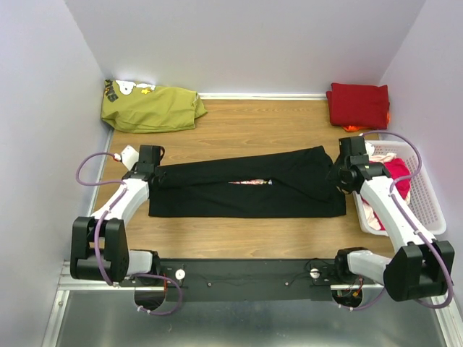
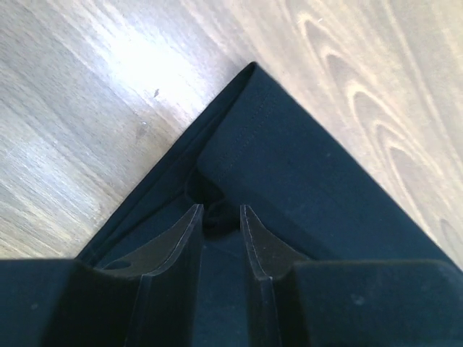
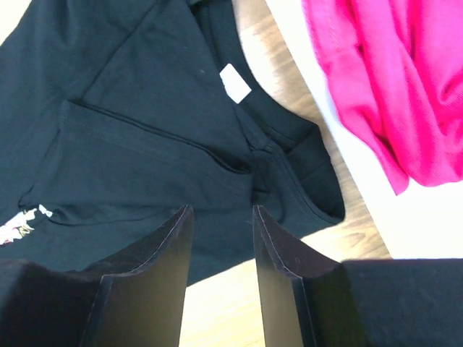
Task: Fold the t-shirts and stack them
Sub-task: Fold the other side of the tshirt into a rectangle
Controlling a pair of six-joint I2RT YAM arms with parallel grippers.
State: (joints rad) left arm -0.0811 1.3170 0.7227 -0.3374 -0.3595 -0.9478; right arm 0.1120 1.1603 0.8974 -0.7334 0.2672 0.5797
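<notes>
A: How far along is the work judged to be?

B: Fairly early. A dark red t-shirt [image 1: 358, 105] is seen folded in the far right corner of the table [image 1: 253, 126], so one piece is taken as done; the black t-shirt [image 1: 246, 189] is spread crosswise in the middle, its far long edge turned over toward the near one, so only a first fold is judged laid; further folds and the stacking are left; pink t-shirts [image 1: 398, 176] are heaped unfolded in the basket [image 1: 428, 210] at the right.

A: And the grippers?

B: The left gripper [image 2: 219, 210] is set at the shirt's left end, fingers [image 2: 181, 246] parted, a small pucker of cloth lying between the tips but not seen to be squeezed; the right gripper [image 3: 221, 211] is poised over the collar end, fingers [image 3: 160, 260] parted, nothing held between them.

A: What cannot be made out?

B: The print [image 3: 13, 228] is mostly covered by the fold; a scrap of orange [image 1: 388, 117] under the red shirt cannot be identified; whether the olive-green garment [image 1: 153, 108] in the far left corner is folded or merely bundled cannot be told; the number of pink shirts is hidden by the right arm.
</notes>
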